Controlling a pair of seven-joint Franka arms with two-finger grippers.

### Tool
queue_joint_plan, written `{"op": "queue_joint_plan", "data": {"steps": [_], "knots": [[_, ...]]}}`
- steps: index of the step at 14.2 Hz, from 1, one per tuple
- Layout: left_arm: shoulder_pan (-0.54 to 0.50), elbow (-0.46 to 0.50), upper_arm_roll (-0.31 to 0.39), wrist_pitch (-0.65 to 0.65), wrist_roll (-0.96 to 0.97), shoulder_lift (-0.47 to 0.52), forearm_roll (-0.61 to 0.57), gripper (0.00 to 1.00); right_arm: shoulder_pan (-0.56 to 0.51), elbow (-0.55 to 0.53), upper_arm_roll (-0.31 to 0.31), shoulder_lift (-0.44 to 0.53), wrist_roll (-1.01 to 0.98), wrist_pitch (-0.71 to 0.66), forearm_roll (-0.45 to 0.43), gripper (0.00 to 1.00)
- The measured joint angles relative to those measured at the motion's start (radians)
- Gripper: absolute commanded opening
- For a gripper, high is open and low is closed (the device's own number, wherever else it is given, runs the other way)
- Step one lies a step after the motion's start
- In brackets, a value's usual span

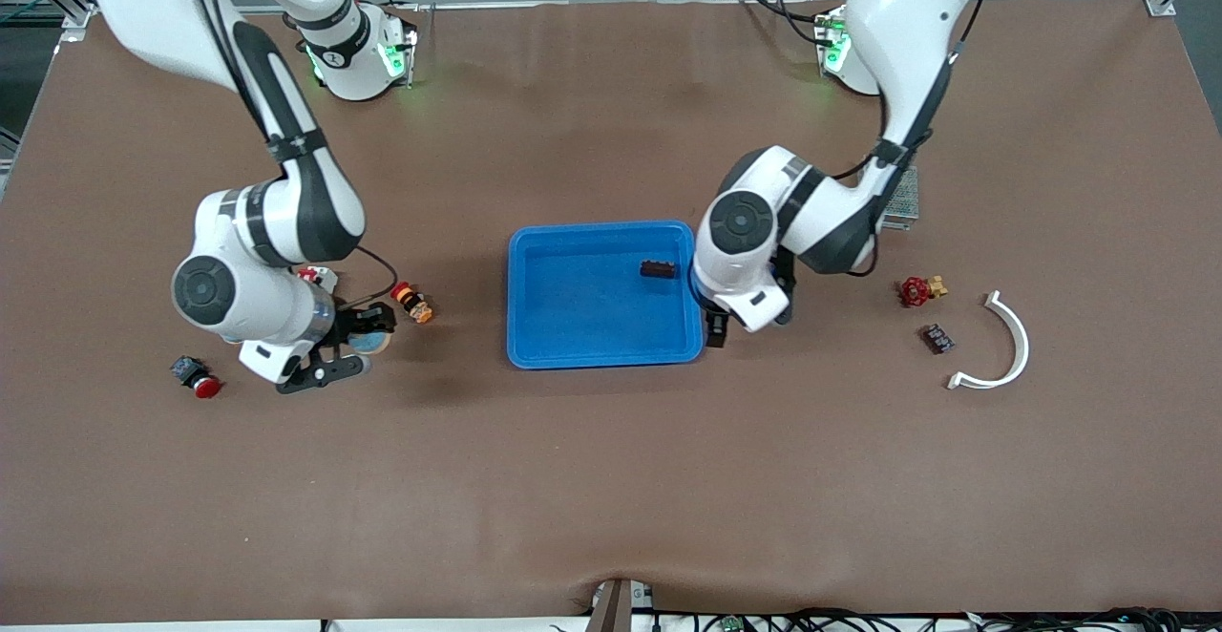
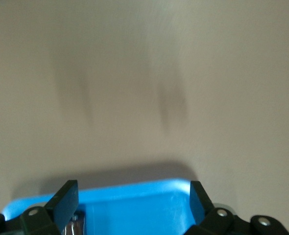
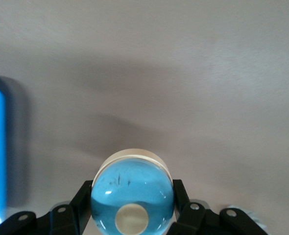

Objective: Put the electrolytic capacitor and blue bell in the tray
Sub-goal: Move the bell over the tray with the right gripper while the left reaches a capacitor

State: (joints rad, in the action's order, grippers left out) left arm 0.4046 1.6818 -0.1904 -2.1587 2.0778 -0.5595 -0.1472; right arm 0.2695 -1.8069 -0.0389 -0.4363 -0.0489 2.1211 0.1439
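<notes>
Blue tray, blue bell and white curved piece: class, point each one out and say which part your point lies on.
blue tray (image 1: 573,326): front view, bare floor.
blue bell (image 3: 132,188): right wrist view, middle of its dome, between the right gripper's fingers.
white curved piece (image 1: 1020,336): front view, middle of its arc.

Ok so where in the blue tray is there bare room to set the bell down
Most of the tray floor is bare: the whole half toward the right arm's end and the strip nearest the front camera. The crowded corner holds the dark capacitor, with the left gripper over the rim there. The right gripper holds the blue bell.
</notes>
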Motion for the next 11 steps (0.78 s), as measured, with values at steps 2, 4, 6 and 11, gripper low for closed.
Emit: {"op": "queue_joint_plan", "data": {"steps": [2, 4, 6, 11], "knots": [[-0.048, 0.0, 0.0, 0.046, -0.09, 0.035, -0.002, 1.0, 0.073, 0.0, 0.002, 0.014, 0.148, -0.004, 0.0, 0.42], [-0.101, 0.003, 0.0, 0.091, -0.195, 0.06, -0.003, 1.0, 0.143, 0.0, 0.003, 0.02, 0.273, -0.005, 0.0, 0.42], [-0.16, 0.015, 0.0, 0.102, -0.282, 0.07, -0.004, 1.0, 0.197, 0.0, 0.003, 0.021, 0.368, -0.003, 0.0, 0.42], [-0.309, 0.075, -0.001, 0.102, -0.581, 0.082, -0.007, 1.0, 0.297, -0.001, 0.002, 0.021, 0.536, 0.022, 0.0, 0.42]]}}
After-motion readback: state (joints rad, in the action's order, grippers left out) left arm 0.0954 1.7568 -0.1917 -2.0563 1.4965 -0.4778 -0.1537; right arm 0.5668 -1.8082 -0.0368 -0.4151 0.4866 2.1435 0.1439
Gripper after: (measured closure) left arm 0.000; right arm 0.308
